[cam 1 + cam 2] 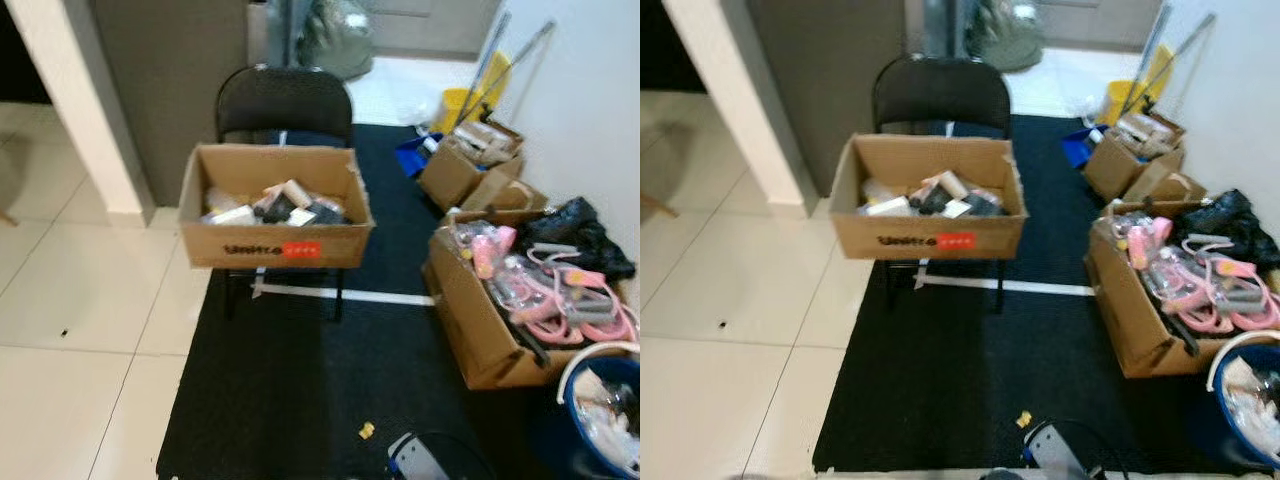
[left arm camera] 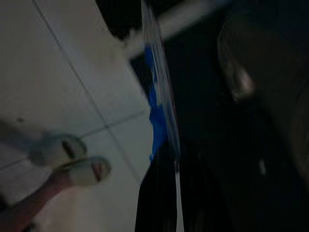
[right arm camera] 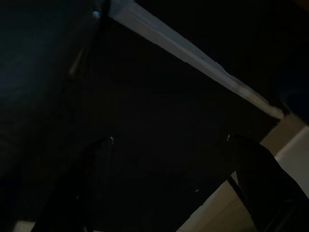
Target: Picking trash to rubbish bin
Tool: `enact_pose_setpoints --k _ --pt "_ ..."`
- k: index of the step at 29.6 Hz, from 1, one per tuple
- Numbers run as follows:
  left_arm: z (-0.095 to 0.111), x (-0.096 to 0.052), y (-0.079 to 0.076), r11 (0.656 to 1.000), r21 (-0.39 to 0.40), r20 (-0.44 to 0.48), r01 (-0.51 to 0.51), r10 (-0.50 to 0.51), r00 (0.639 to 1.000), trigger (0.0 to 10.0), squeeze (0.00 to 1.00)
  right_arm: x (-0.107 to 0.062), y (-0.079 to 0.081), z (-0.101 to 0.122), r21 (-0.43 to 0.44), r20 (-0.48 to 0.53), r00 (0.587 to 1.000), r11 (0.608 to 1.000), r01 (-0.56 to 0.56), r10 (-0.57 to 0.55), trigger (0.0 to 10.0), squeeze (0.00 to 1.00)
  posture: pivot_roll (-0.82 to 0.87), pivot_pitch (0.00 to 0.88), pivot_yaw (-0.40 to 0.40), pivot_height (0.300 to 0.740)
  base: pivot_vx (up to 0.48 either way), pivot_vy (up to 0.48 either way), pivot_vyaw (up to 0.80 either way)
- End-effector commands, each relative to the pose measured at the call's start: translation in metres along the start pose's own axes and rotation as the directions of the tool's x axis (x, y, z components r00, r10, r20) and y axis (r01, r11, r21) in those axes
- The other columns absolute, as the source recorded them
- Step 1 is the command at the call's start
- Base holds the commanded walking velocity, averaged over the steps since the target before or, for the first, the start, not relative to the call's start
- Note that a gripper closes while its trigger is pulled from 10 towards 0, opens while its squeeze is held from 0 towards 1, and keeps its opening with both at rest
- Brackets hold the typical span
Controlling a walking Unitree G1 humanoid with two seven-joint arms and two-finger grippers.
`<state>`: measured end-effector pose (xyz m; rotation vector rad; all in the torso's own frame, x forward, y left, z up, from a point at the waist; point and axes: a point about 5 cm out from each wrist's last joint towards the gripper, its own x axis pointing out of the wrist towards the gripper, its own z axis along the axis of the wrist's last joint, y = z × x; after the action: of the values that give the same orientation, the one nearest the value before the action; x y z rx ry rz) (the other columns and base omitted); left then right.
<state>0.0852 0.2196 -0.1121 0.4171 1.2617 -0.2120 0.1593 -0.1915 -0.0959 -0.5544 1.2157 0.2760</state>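
Black carpet (image 1: 300, 390) is crossed; a small yellow scrap (image 1: 367, 431) lies near, the blue bin (image 1: 600, 410) at near right. Search appears underway. Right gripper (image 3: 169, 183) fingers stand apart; the left gripper's (image 2: 176, 193) state cannot be told.

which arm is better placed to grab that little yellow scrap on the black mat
Probably the right. The yellow scrap lies on the black mat slightly to the robot's right, and the blue bin stands on that side too. The right gripper has its fingers open.
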Motion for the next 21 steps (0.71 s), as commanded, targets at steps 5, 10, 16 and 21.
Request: enact_pose_setpoints --k 5,10,16,21 --pt "-0.014 -0.002 -0.003 0.999 -0.045 -0.05 0.008 -0.01 0.999 10.0 0.0 0.0 0.007 -0.005 0.04 0.001 1.0 0.999 -0.004 0.004 10.0 0.0 0.07 0.101 -0.002 0.74 0.05 0.0 -0.42" --pt "-0.018 -0.003 -0.002 0.973 -0.219 -0.039 -0.074 0.067 0.997 10.0 0.0 0.0 0.007 -0.005 0.032 0.008 1.0 0.999 -0.002 0.002 10.0 0.0 0.06 0.105 0.0 0.74 0.294 0.0 0.0" --pt "-0.017 -0.005 0.003 0.9 -0.395 0.01 -0.186 0.206 0.978 10.0 0.0 0.0 0.007 -0.004 0.022 0.008 1.0 1.0 -0.003 0.003 10.0 0.0 0.06 0.105 0.0 0.74 0.342 0.0 0.0" --pt "0.067 -0.017 0.102 0.851 -0.449 0.189 -0.274 0.39 0.901 10.0 0.0 0.0 0.007 -0.004 0.02 0.01 1.0 1.0 -0.004 0.004 10.0 0.0 0.09 0.108 -0.001 0.74 0.365 0.0 0.0"
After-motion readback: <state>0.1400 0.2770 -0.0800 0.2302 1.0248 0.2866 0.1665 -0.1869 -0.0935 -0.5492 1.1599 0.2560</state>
